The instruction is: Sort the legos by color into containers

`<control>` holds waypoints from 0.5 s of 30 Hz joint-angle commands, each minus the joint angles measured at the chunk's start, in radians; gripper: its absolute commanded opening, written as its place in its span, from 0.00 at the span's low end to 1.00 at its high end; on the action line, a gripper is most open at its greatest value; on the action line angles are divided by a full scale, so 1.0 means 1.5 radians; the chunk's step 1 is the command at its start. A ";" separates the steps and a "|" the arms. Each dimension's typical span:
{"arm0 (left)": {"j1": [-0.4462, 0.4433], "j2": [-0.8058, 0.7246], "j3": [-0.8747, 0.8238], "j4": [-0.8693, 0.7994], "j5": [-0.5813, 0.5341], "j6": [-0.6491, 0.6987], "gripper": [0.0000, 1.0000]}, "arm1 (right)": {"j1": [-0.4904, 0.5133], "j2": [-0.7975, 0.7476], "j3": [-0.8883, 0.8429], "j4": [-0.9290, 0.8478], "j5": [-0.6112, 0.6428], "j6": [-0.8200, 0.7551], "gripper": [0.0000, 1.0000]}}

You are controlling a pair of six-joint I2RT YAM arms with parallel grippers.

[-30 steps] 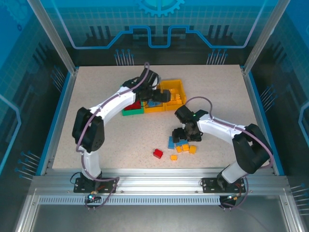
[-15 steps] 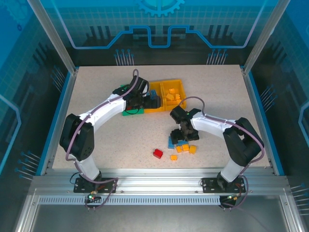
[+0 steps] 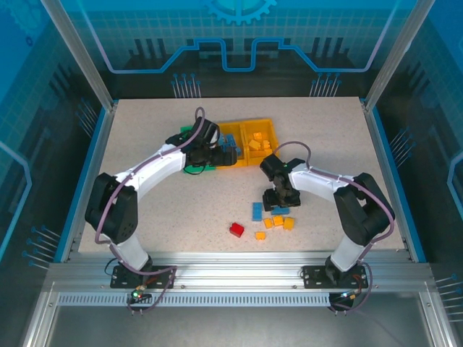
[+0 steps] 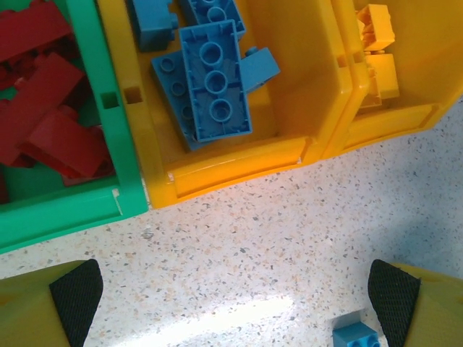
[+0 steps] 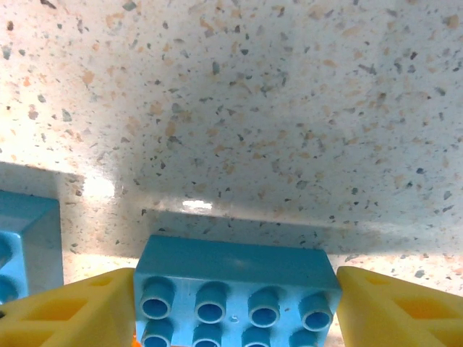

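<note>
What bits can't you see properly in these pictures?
1. Green bin: the left wrist view's edges cut it off. In the top view the left arm covers most of it.
2. Blue brick in the right claw: its lower half runs off the bottom of the right wrist view.
3. Second blue brick: cut off by the left edge there.
4. Loose bricks in the top view: too small to count studs.

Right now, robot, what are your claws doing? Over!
Left claw open, empty, by the bins. Right claw shut on blue brick. A second blue brick close beside it.
</note>
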 commanded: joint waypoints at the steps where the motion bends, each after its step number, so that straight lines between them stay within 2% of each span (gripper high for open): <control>1: 0.007 -0.029 -0.015 -0.001 -0.018 -0.013 0.99 | -0.002 0.009 -0.008 -0.014 0.000 0.008 0.69; 15: 0.010 -0.048 -0.034 -0.008 -0.039 -0.002 0.99 | 0.006 0.033 -0.012 -0.023 -0.015 0.054 0.68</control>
